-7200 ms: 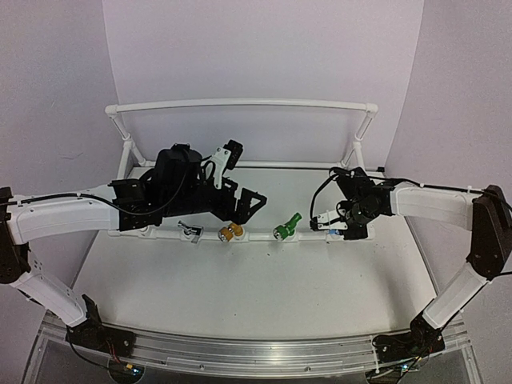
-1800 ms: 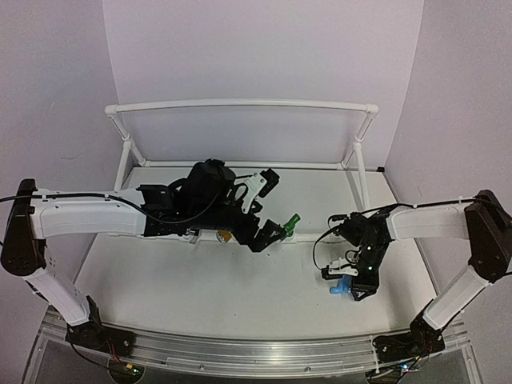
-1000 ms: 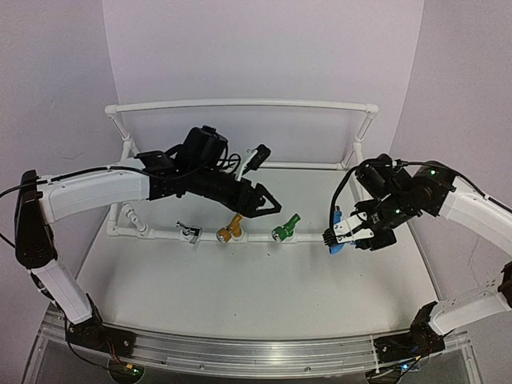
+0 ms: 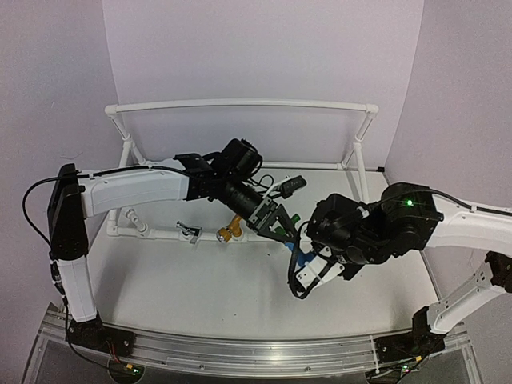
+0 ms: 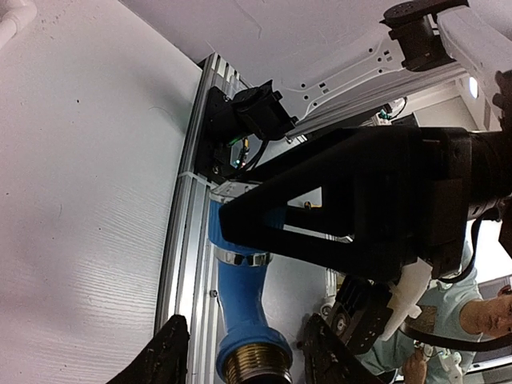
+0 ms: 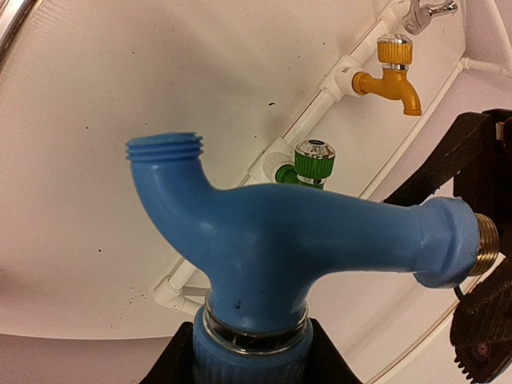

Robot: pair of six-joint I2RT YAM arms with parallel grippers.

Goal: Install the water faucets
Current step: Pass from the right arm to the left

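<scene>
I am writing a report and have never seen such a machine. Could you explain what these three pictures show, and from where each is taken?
The machine is a left arm and a right arm, bolted at the near edge of a table. The wide picture comes from a fixed camera above and behind them; the other two come from a camera on each wrist. A white pipe frame stands on the table; its low pipe carries a silver faucet, a yellow faucet and a green faucet. The right claw grips a blue faucet. The left claw is open, its fingers on either side of that faucet's brass end.
</scene>
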